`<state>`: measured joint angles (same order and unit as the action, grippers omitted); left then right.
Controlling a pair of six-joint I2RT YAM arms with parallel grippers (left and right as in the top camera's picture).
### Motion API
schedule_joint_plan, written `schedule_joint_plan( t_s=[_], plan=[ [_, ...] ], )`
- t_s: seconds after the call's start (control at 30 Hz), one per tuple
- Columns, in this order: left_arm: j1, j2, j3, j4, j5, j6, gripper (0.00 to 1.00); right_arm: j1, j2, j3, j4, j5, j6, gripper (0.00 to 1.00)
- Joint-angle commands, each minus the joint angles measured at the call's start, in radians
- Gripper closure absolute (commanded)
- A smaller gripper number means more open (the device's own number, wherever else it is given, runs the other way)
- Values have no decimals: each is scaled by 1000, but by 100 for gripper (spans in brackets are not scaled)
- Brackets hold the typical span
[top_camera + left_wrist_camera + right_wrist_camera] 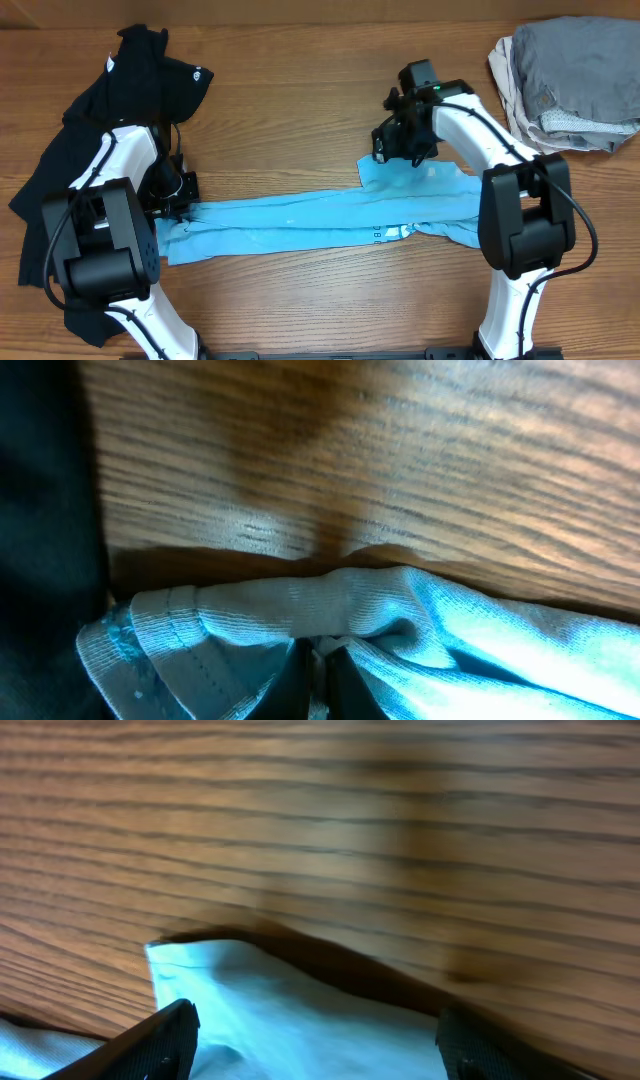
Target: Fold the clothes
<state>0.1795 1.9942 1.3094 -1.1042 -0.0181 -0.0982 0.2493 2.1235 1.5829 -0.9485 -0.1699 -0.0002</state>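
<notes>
The light blue fine-ribbed knit T-shirt (310,222) lies as 1 long, flat band across the wood-grain table (300,80). The left gripper (322,670) pinches its bunched, stitched hem. The right gripper (315,1035) is spread, its 2 fingers straddling the smooth opposite corner. A crumpled black T-shirt (60,180) lies at the left, and a rumpled grey fabric heap (570,85) sits at the far right.

A light blue T-shirt (300,225), drawn out into a long, narrow, wrinkled band with dark lettering right of its middle, lies flat across the middle, while a crumpled black T-shirt (150,75) sprawls at far left and grey garments (570,80) sit heaped at top right.
</notes>
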Motion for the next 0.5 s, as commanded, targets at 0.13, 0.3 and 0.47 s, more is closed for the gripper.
schedule_joint_plan(
  t_s=[0.13,0.3,0.47],
  plan=[
    [8,-29,-7,35,15,-7,96,71,19,-14,35,192,-1,20],
    [8,-29,-7,41,15,-7,96,87,58,-19,87,225,0,31],
    [8,-29,-7,43,14,-7,96,87,69,-19,119,225,4,44]
  ],
)
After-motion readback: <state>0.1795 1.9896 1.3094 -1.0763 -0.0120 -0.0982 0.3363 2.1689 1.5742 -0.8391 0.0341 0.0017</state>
